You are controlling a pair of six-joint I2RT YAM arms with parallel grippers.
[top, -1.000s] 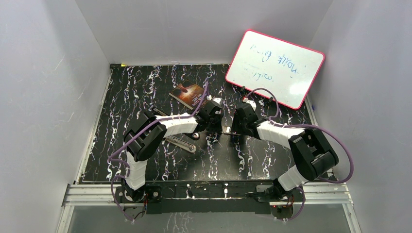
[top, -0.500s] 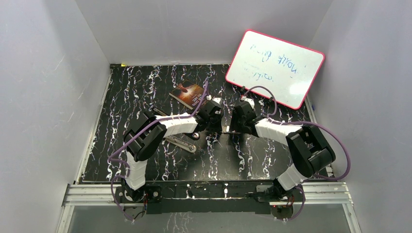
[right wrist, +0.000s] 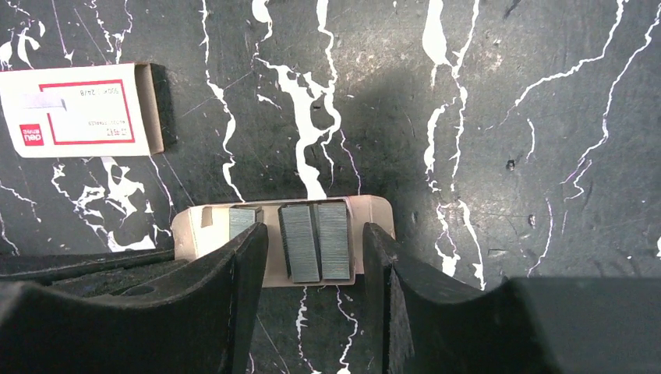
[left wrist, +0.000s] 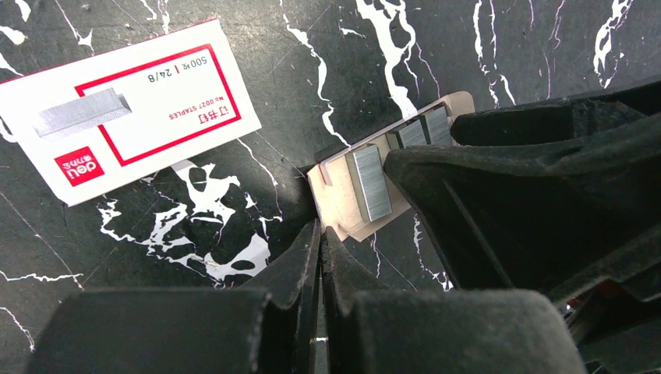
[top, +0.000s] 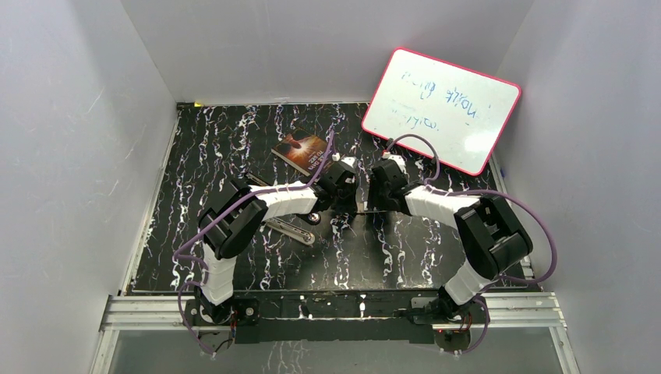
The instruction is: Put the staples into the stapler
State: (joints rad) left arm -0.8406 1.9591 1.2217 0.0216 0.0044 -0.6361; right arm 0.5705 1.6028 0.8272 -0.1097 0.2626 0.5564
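A beige tray point(right wrist: 201, 231) lies on the black marble table and holds the staples point(right wrist: 316, 240), short grey strips. My right gripper point(right wrist: 312, 263) is open, one finger on each side of two strips, gaps showing on both sides. My left gripper point(left wrist: 320, 234) is shut with nothing between its tips, which rest at the tray's end point(left wrist: 334, 204). The white-and-red box sleeve point(left wrist: 125, 109) lies empty beside it. The stapler point(top: 290, 231) lies opened out flat on the table under my left forearm, partly hidden. Both grippers point(top: 348, 202) point(top: 369, 202) meet at mid-table.
A brown book point(top: 300, 152) lies behind the grippers. A pink-framed whiteboard point(top: 440, 109) leans against the back right wall. White walls close in the table on three sides.
My right arm has moved a little to the left, bringing its gripper closer to the left one, and its jaws have widened slightly. The left arm has stayed still.
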